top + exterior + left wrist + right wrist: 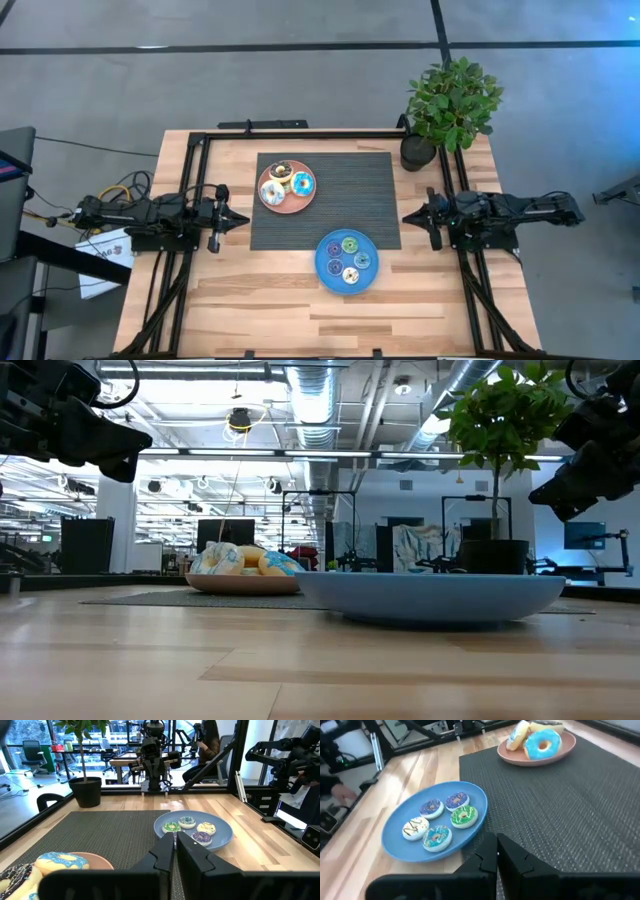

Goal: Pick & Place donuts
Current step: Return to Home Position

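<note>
Small donuts (350, 243) on blue plate (325, 270), large donuts (302, 183) on pink plate (288, 207); left claw (240, 220) pinched closed, toward surface's (250, 300) left edge; right claw (408, 216) closed, toward right edge

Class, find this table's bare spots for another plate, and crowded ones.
Free: mat between pink plate and potted plant; wood left of blue plate. Crowded: both plates, full of donuts. At the sides: left gripper, right gripper.

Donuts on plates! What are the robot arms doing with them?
Nothing is holding a donut right now. Five small donuts lie on the blue plate, and the big donuts are piled on the pink plate. The left end effector and the right end effector are both shut and empty, one at each side of the table, pointing in toward the plates.
</note>
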Available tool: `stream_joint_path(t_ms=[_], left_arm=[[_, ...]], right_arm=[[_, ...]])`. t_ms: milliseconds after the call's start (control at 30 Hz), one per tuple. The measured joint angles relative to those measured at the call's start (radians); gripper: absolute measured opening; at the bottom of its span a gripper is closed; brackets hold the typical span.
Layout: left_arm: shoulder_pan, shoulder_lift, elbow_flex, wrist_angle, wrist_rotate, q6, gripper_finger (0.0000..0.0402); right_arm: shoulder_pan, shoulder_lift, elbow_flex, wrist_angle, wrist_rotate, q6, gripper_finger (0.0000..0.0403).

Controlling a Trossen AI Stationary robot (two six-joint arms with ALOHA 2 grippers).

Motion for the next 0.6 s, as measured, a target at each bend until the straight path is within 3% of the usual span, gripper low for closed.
stream_joint_path(t_ms=[600], left_arm=[[0.0, 0.0, 0.0, 0.0, 0.0, 0.0, 0.0013]], right_arm=[[0.0, 0.0, 0.0, 0.001, 0.003, -0.018, 0.0]])
